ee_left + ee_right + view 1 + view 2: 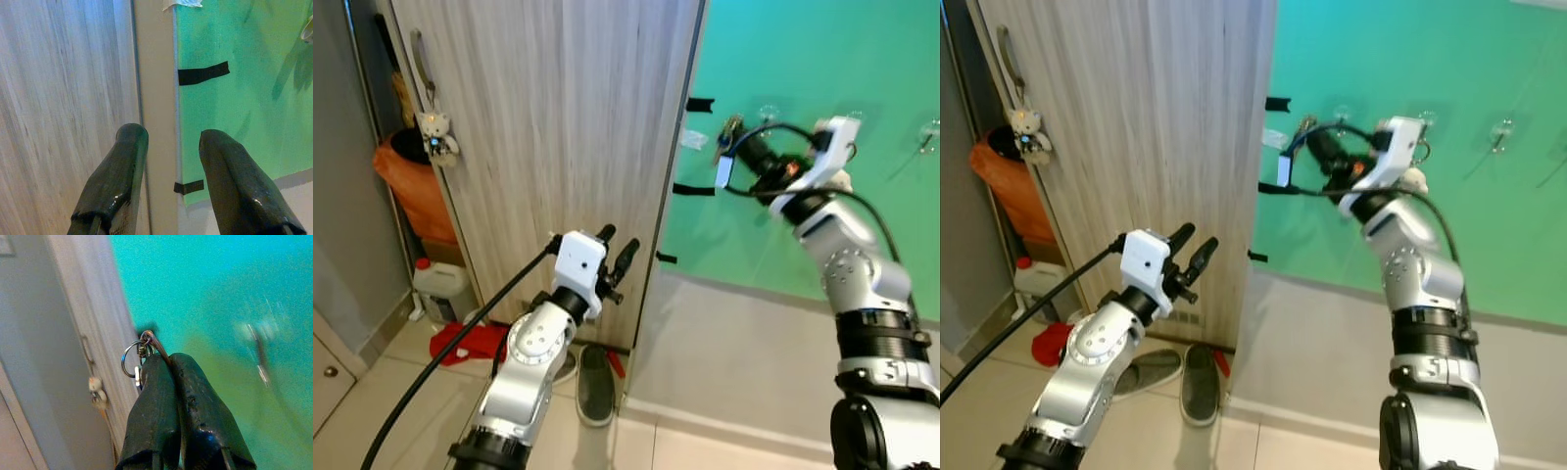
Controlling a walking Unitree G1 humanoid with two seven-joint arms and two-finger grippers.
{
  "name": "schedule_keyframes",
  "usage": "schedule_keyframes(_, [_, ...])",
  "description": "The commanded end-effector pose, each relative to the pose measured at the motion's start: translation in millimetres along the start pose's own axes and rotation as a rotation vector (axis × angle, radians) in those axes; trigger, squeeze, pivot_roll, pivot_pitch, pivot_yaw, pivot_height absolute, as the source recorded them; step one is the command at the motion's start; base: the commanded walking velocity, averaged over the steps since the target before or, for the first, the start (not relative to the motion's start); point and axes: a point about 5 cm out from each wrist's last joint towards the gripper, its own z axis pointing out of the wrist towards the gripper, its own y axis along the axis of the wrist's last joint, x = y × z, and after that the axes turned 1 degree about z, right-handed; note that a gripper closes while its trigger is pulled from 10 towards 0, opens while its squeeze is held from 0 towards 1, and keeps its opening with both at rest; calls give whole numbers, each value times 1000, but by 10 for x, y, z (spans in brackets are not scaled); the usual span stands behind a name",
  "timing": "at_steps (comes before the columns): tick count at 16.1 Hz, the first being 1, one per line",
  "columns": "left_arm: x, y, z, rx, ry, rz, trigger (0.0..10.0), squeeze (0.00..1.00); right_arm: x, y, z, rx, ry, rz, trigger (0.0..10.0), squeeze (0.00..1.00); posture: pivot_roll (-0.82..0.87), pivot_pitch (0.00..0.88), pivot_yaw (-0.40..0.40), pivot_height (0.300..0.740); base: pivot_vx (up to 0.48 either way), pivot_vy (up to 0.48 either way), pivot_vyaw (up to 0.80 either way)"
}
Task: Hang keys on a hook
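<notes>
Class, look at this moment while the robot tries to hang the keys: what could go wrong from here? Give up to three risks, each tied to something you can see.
1. The right hand pinches the keys only at its fingertips, so they may slip out.
2. The clear hook on the green wall is hard to see and blurred in the right wrist view, so the key ring may miss it.
3. The hand is close to the wooden door edge and might bump it.

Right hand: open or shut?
Shut. The right hand has its fingers pressed together, pinching the keys near the green wall.
</notes>
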Motion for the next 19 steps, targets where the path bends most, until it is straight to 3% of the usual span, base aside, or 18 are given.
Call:
schedule_keyframes(1, [-39,29,33,-13,-18,11,10000,0,44,154,-6,-31,33,-38,0,0,-28,0,-62,740,0,0,0])
schedule_keyframes(3, [-46,27,37,-13,-19,9,10000,0,47,220,-34,-40,39,-34,0,0,-34,0,-64,740,0,0,0])
schedule_keyframes(11, [-61,17,32,-10,-26,6,10000,0,-230,292,-283,-84,-113,39,0,0,-40,0,-57,740,0,0,0])
schedule_keyframes(19, [-73,21,49,-9,-40,4,10000,0,-335,280,-370,-86,-170,81,0,0,-49,0,-50,740,0,0,0])
